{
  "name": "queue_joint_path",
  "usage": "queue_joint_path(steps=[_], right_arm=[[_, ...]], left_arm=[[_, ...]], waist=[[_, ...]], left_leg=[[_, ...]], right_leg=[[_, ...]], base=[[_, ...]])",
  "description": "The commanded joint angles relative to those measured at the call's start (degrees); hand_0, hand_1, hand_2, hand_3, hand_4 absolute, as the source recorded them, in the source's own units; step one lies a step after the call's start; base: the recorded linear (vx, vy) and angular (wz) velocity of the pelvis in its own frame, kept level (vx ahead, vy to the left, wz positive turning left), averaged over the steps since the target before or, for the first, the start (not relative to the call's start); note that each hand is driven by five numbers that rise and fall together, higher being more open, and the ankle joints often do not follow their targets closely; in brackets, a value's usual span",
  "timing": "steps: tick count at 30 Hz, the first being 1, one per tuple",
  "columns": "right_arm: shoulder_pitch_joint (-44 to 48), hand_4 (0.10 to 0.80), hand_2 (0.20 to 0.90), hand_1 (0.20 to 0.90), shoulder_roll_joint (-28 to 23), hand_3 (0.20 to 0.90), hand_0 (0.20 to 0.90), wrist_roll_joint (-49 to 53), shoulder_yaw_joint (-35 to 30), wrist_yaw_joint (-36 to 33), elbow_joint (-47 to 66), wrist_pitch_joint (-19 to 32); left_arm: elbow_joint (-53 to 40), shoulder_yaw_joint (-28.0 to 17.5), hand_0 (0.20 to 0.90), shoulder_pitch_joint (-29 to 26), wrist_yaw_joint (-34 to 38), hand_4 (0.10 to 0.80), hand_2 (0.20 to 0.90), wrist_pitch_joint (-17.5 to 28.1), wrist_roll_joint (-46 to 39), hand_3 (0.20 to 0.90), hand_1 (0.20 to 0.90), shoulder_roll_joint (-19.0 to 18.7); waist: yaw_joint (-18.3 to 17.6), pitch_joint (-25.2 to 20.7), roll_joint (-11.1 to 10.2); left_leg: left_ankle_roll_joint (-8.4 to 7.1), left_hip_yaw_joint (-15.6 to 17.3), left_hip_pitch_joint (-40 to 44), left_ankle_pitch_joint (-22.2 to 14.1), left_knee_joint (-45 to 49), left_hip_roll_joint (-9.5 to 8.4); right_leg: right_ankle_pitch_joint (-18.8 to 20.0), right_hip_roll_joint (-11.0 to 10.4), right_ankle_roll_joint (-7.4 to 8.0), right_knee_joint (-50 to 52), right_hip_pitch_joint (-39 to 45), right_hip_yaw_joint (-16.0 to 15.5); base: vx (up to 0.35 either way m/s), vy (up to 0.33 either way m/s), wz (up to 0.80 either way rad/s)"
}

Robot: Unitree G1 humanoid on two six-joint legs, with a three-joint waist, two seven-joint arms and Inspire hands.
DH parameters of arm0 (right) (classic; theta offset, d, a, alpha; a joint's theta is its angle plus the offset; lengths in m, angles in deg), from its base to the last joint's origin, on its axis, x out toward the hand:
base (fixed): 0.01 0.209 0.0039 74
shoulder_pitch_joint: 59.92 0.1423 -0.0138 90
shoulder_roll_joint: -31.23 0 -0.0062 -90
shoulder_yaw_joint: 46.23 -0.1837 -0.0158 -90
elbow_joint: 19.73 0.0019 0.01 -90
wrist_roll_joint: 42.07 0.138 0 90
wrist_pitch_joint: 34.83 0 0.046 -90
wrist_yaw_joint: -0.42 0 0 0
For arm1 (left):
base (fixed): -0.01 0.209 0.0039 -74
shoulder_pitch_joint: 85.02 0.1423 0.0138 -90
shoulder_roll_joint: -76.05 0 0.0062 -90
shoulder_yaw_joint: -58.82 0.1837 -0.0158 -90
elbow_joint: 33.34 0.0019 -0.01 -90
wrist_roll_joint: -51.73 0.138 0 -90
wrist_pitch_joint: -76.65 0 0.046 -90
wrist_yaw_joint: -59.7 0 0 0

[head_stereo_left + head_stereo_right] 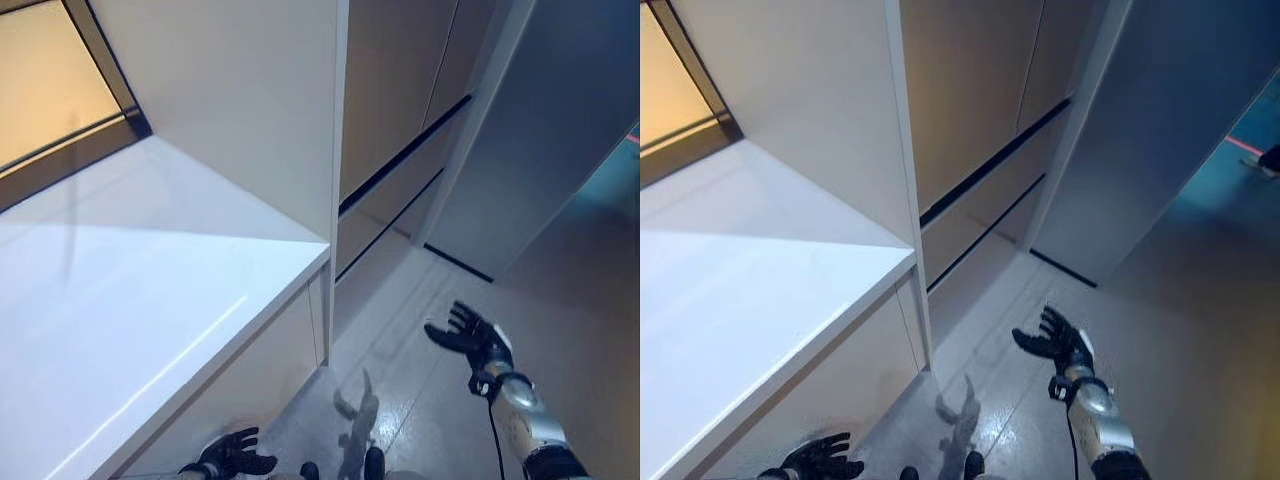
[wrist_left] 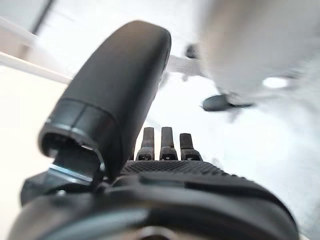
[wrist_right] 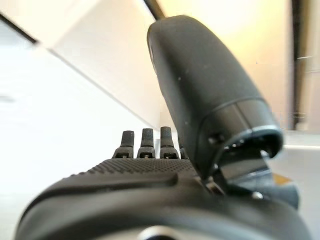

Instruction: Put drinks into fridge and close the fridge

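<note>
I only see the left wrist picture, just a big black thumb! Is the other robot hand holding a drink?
Observer: No. The right robot hand is open, fingers spread, above the floor, holding nothing.
Operator: Where is my hand then?
Observer: Your left robot hand hangs low beside the white counter, open and empty too.
Operator: Is there a fridge?
Observer: Tall cabinet fronts stand ahead, all shut. I cannot tell which is the fridge, and no drink shows in any view.
</note>
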Motion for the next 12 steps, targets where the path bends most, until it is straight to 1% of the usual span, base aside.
queue_joint_path(steps=[1,3,5,6,10,12], right_arm=[[0.9,0.800,0.900,0.900,-0.5,0.900,0.900,-3.7,0.3,3.5,-2.0,1.8],[0.2,0.800,0.900,0.900,0.5,0.900,0.900,-5.9,0.8,5.5,-7.4,1.2],[-0.5,0.800,0.900,0.900,1.5,0.900,0.900,-6.1,1.0,6.0,-11.4,1.9],[-0.8,0.800,0.900,0.900,2.2,0.900,0.900,-6.8,0.7,6.9,-13.6,1.0],[-1.4,0.800,0.900,0.900,3.5,0.900,0.900,-8.5,0.1,9.5,-19.8,0.3],[-1.7,0.800,0.900,0.900,4.4,0.900,0.900,-9.2,-0.3,11.0,-23.8,1.1]], left_arm=[[2.4,-0.2,0.900,-0.1,-0.2,0.800,0.900,1.1,0.3,0.900,0.900,-0.3],[4.1,-0.7,0.900,-0.4,0.0,0.800,0.900,1.4,0.7,0.900,0.900,-0.3],[5.8,-1.2,0.900,-0.3,0.2,0.800,0.900,2.4,0.5,0.900,0.900,-0.2],[6.6,-1.7,0.900,-0.1,0.6,0.800,0.900,2.8,0.0,0.900,0.900,0.0],[8.0,-3.0,0.900,0.2,1.3,0.800,0.900,4.0,-2.1,0.900,0.900,0.7],[9.1,-4.0,0.900,0.3,1.2,0.800,0.900,4.9,-3.5,0.900,0.900,1.1]], waist=[[0.2,-2.6,0.0],[0.2,-2.6,0.2],[0.2,-2.7,0.3],[0.2,-2.8,0.3],[0.4,-2.8,0.6],[0.5,-2.9,0.8]], left_leg=[[-0.58,2.2,-3.4,-1.7,3.4,-1.29],[-0.62,2.1,-3.0,-1.3,2.4,-1.19],[-0.63,1.9,-2.7,-1.2,2.0,-1.26],[-0.59,1.9,-2.5,-1.2,1.9,-1.29],[-0.52,1.8,-2.3,-1.2,1.8,-1.33],[-0.37,1.7,-2.1,-1.2,1.7,-1.44]], right_leg=[[-4.9,0.9,0.76,5.8,-1.3,-1.7],[-5.0,1.0,0.76,5.6,-1.0,-2.1],[-5.1,1.1,0.74,5.4,-0.7,-2.3],[-5.2,1.1,0.76,5.3,-0.6,-2.3],[-5.3,0.9,0.75,5.3,-0.2,-2.8],[-5.5,0.9,0.66,5.3,0.0,-3.0]], base=[[0.000,0.000,0.00],[0.000,0.000,0.00],[0.004,0.007,0.03],[0.009,0.015,0.08],[0.008,0.016,0.07],[0.016,0.012,0.05]])
